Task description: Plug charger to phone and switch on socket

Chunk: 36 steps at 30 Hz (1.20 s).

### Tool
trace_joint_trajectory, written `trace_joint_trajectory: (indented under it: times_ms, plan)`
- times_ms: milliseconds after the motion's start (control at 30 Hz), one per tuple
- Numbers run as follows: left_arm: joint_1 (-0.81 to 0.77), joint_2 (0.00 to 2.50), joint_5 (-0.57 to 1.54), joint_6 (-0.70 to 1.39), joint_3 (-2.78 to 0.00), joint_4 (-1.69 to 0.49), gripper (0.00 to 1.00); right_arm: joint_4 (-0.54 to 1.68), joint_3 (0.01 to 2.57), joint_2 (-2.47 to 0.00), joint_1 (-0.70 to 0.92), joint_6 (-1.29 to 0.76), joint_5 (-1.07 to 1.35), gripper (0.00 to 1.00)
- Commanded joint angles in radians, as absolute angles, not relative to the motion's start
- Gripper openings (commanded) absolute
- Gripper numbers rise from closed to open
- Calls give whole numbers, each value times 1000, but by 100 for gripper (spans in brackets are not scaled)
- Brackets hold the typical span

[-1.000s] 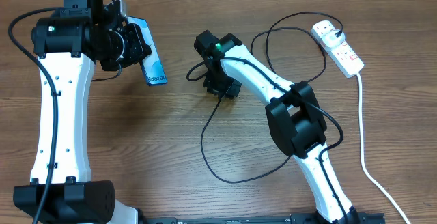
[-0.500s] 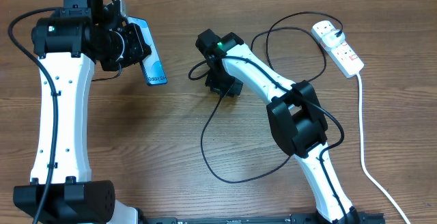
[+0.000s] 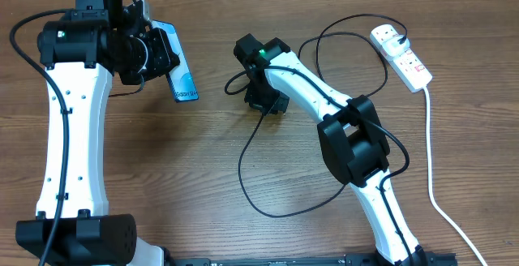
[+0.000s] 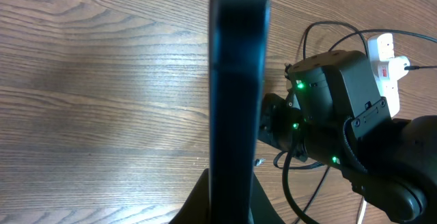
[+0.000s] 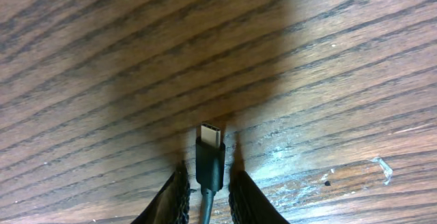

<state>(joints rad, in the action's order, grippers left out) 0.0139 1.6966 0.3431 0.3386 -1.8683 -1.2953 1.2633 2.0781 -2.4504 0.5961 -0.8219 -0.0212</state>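
My left gripper (image 3: 159,55) is shut on the phone (image 3: 183,78) and holds it edge-up above the table at the far left. In the left wrist view the phone (image 4: 237,80) is a dark vertical bar rising from the gripper (image 4: 232,214). The charger's black cable (image 3: 243,169) loops across the middle of the table. My right gripper (image 3: 264,97) is low over the table in the centre. In the right wrist view the small plug tip (image 5: 210,154) lies between the gripper's (image 5: 209,198) narrowed jaws, with a thin gap on each side. The socket (image 3: 402,55) lies at the far right.
The socket's white cord (image 3: 431,160) runs down the right side to the front edge. The black cable curls in a wide loop (image 3: 349,47) between my right arm and the socket. The socket (image 4: 384,60) also shows behind my right arm in the left wrist view.
My right gripper has shifted slightly and its jaws have drawn in around the plug tip. The left arm and the phone have not moved.
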Motion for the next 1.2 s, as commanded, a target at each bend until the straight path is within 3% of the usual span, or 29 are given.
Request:
trace_joint_trajectory:
  times_ms: [0,67,167,567,1167]
  plan:
    - [13,1687,348,344,-1874,-1295,4,1273,2046,-2464,586,-819,-23,16]
    - [13,1687,348,344,-1874,-1296,4,1274,2046,-2464,586,-823,-21,15]
    - [13,1687,348,344,-1874,-1298,4,1276,2046,-2464,586,-837,-20,4]
    - [13,1687,374,344,-1874,-1297,4,1360,2135,-2405,560,-714,65,4]
    - [13,1687,971,368,-1875,-932,4,1485,2153,-1790,644,-338,326,4]
